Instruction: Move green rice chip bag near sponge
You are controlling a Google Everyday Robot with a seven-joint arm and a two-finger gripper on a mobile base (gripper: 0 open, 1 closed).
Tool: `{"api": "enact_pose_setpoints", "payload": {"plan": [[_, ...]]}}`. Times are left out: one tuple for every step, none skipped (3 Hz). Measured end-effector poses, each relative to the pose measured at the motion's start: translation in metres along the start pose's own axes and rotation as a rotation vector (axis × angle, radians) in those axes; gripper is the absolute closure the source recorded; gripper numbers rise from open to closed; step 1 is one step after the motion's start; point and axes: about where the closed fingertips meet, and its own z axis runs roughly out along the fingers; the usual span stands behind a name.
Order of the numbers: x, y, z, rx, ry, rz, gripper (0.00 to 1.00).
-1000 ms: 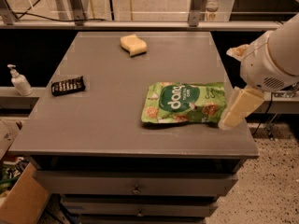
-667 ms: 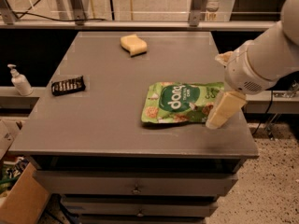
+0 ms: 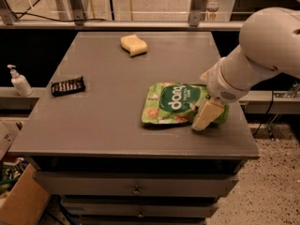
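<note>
The green rice chip bag [image 3: 174, 104] lies flat on the right half of the grey table [image 3: 117, 111], near its front edge. The pale yellow sponge [image 3: 133, 45] sits far back, near the table's rear edge, well apart from the bag. My gripper [image 3: 205, 117] comes in from the right on a thick white arm [image 3: 267, 46] and hangs over the bag's right end, its cream finger touching or just above the bag's lower right corner.
A black ridged rectangular object [image 3: 68, 86] lies at the table's left side. A white pump bottle [image 3: 19, 81] stands on a ledge left of the table. Drawers [image 3: 136, 189] sit below the tabletop. A railing [image 3: 140, 25] runs behind the table.
The arm has swung left and inward; the gripper moved from beside the bag's right edge to over its right end. The bag and sponge have not moved.
</note>
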Motion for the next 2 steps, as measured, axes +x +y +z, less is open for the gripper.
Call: {"api": "enact_pose_setpoints", "payload": {"plan": [[0.0,-0.006,0.005,-0.007,0.021,0.01,0.41],[-0.002,-0.016,-0.004,0.004,0.028,0.024,0.64]]}}
